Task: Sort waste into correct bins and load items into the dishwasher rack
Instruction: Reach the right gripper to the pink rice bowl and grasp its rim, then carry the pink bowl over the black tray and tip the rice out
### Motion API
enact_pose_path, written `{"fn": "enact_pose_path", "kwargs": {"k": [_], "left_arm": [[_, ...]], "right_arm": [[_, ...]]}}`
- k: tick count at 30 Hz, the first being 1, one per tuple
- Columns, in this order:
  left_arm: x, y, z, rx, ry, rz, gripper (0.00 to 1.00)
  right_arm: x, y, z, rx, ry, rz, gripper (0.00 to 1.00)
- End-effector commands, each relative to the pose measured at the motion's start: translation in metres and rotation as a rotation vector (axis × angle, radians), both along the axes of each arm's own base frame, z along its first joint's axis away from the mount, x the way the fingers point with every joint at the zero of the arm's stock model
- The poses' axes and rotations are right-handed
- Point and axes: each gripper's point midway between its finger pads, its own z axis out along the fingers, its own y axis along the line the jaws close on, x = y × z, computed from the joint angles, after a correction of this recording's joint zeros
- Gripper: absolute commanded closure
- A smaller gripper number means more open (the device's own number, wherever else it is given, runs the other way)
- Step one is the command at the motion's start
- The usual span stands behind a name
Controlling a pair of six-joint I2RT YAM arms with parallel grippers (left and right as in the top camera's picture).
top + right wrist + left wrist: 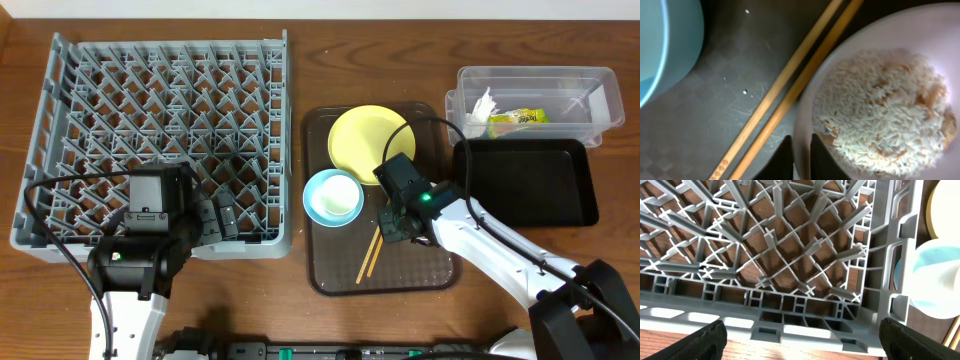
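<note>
The right pincer (801, 145) is being pressed narrow onto the white bowl (935, 30) rim; rice (880, 115) could be spilled if tipped.

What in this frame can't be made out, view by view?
1. White bowl: covered by the right claw overhead, and cut by the right and bottom edges in the right wrist view.
2. Right claw's grip: the bottom edge crops the fingers, so it is unclear whether they pinch the rim.
3. Light-blue bowl: cropped by the right edge in the left wrist view.
4. Snack wrapper: print too small overhead.
</note>
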Motion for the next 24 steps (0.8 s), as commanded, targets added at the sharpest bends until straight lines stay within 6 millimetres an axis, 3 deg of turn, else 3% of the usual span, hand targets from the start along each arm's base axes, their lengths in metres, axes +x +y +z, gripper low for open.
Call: {"fn": "enact_pose_path", "kwargs": {"k": [1, 9, 13, 17, 20, 24], "left_arm": [[0.004, -0.001, 0.009, -0.005, -0.024, 0.006, 0.02], [0.004, 0.000, 0.009, -0.005, -0.024, 0.007, 0.02], [0.004, -0.001, 0.009, -0.005, -0.024, 0.006, 0.02], [0.004, -0.001, 0.009, -0.005, -0.023, 0.006, 0.02], [0.004, -0.001, 0.009, -0.005, -0.023, 0.006, 0.02], [0.004, -0.001, 0.009, -0.005, -0.024, 0.006, 0.02]], "right_arm": [[0.000, -0.001, -0.001, -0.010, -0.007, -0.014, 0.99], [-0.004, 0.014, 0.006, 0.072, 0.023, -0.004, 0.99], [0.006, 0.028, 0.037, 0.160, -0.029, 0.008, 0.99], [0.023, 0.030, 0.078, 0.258, -0.109, -0.016, 0.99], [0.032, 0.023, 0.103, 0.347, -0.143, -0.028, 0.99], [0.040, 0.002, 0.120, 0.451, -0.148, -0.069, 0.99]]}}
